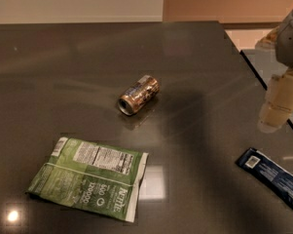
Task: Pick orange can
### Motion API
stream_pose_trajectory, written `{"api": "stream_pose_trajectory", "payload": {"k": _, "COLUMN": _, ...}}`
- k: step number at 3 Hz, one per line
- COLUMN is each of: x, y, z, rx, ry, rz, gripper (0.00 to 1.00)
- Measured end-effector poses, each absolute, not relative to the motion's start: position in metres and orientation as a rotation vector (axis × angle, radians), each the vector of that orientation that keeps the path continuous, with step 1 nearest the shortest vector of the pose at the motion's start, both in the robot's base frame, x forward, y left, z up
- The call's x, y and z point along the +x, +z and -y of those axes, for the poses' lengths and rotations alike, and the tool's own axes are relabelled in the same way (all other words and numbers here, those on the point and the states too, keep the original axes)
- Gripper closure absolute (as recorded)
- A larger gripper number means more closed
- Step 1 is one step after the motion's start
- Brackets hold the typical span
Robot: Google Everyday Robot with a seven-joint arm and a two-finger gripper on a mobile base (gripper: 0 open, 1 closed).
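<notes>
The orange can (138, 95) lies on its side near the middle of the dark table (63, 72), its silver round end facing the lower left. My gripper (277, 106) hangs at the right edge of the view, well to the right of the can and above the table, not touching anything. Only its cream-coloured end shows.
A flat green chip bag (90, 176) lies in front of the can at the lower left. A flat dark blue packet (271, 176) lies at the lower right, just below the gripper. The table's right edge (255, 72) runs diagonally behind the gripper.
</notes>
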State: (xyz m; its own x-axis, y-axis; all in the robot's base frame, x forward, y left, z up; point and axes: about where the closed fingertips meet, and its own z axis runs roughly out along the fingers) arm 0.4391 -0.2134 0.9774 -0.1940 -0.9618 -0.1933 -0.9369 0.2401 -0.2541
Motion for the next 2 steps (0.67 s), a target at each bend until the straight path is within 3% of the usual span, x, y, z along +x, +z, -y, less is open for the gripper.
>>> {"api": "stream_pose_trajectory", "payload": {"k": 2, "x": 0.474, "y": 0.957, "z": 0.148, "rx": -2.034, "ry": -0.118, "rz": -1.949, "gripper": 0.0}}
